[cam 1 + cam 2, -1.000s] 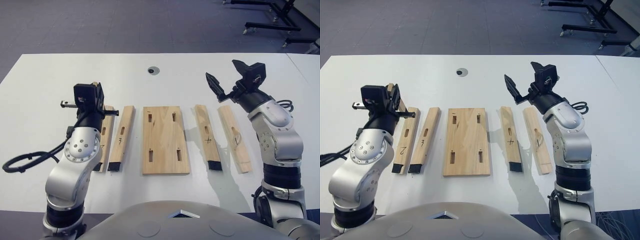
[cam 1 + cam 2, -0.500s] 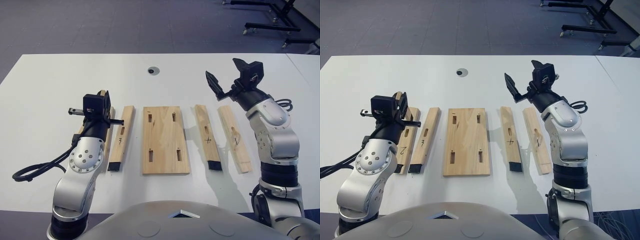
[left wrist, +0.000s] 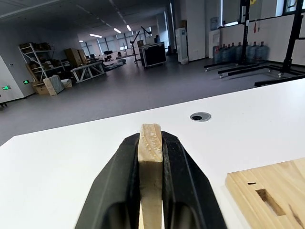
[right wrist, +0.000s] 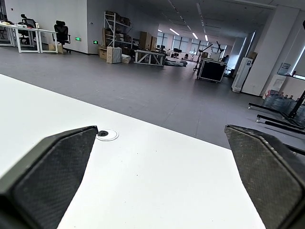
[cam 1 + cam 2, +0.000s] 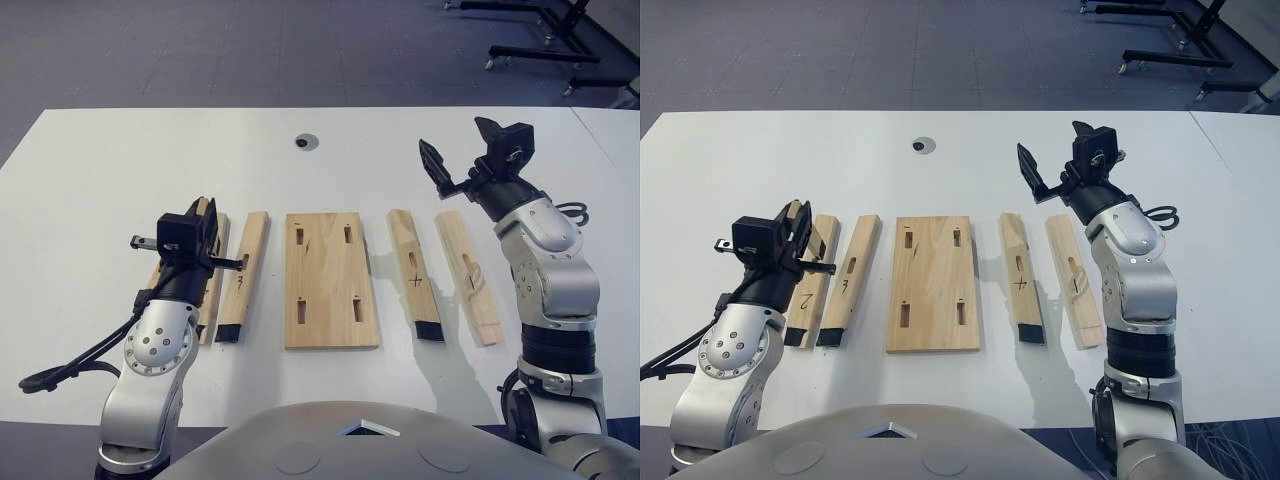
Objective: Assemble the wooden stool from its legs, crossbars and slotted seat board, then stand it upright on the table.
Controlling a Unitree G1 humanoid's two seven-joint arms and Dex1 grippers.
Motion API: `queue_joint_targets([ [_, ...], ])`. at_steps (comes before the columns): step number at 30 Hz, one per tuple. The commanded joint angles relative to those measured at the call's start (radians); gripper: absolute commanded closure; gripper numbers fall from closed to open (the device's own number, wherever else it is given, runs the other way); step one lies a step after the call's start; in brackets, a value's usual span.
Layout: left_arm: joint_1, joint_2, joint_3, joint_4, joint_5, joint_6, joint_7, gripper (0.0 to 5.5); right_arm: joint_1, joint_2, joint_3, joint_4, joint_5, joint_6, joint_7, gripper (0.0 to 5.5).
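Left wrist view has the left gripper (image 3: pixel 149 140) clenched on the far end of the leftmost strip (image 5: pixel 806 288), whose long axis runs away from the robot, as do the others. Going right come two strips, the seat board (image 5: pixel 932 285) and two more strips (image 5: pixel 1073 280): four strips and one board on the table (image 5: pixel 790 150). The right gripper (image 5: pixel 1050 140) hangs spread wide just past the right pair's far ends, so it is the nearer arm for those.
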Motion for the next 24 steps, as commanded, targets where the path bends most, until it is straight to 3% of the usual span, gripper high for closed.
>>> queue_joint_targets([
  [1, 0.025, 0.000, 0.026, 0.009, 0.014, -0.022, -0.023, 5.13, 0.008, -0.002, -0.004, -0.001, -0.008, -0.002, -0.002, 0.60],
  [24, 0.060, -0.017, 0.102, 0.080, 0.026, -0.088, -0.092, 5.13, 0.022, 0.002, -0.006, -0.023, -0.007, 0.008, -0.021, 0.60],
])
